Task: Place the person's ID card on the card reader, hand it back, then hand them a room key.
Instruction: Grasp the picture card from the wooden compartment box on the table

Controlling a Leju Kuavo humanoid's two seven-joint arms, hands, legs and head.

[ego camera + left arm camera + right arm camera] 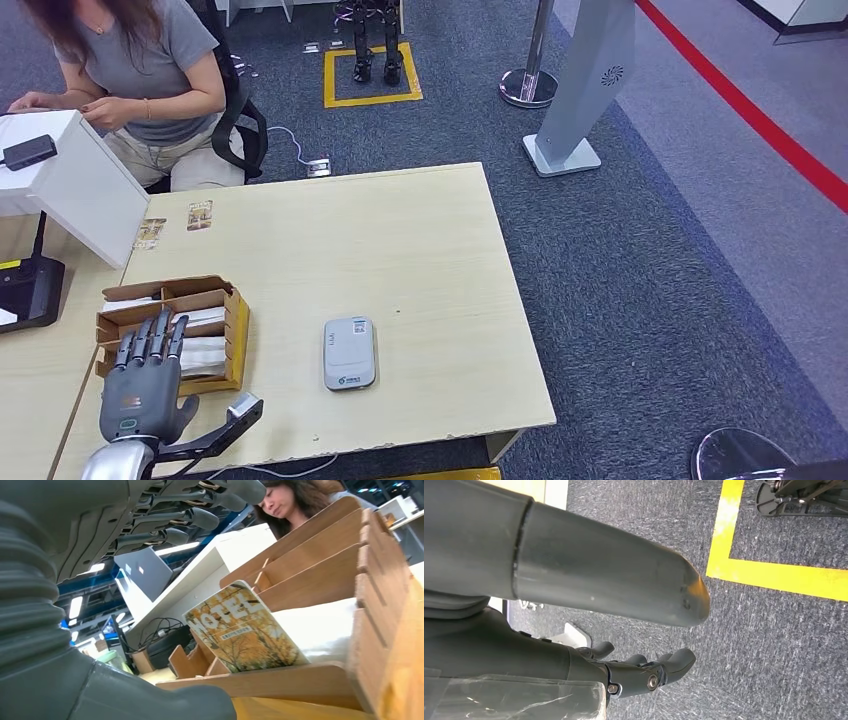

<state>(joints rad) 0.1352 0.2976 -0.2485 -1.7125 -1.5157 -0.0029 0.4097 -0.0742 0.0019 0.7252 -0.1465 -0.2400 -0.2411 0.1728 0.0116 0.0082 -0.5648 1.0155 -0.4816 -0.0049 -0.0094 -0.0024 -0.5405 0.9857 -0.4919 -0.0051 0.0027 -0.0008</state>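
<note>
Nearest, the left hand [145, 385] hovers palm down at the near left edge of the surface [420, 250], its fingers [152, 338] straight, spread a little, reaching over the near side of one wooden card holder [236, 330]; it holds nothing. In the left wrist view the fingers [200, 517] stretch above the holder's slots, and one room key [242, 630], a card printed HOTEL over autumn trees, leans upright in the closest slot. Whether more cards stand behind it I cannot tell.

The right hand [644, 672] hangs over grey carpet beside a yellow floor line [774, 575], fingers slightly bent, apart, empty.

One grey card reader [349, 353] lies flat to the right of the holder, apart from it, with nothing on top.

Farther back, two small cards [175, 224] lie side by side near the surface's far left corner, just beside one white box [85, 185]. Whether either is the ID card I cannot tell.

Beyond, one person [140, 80] in a grey shirt sits on a black chair, both hands resting on the top of the white box
</note>
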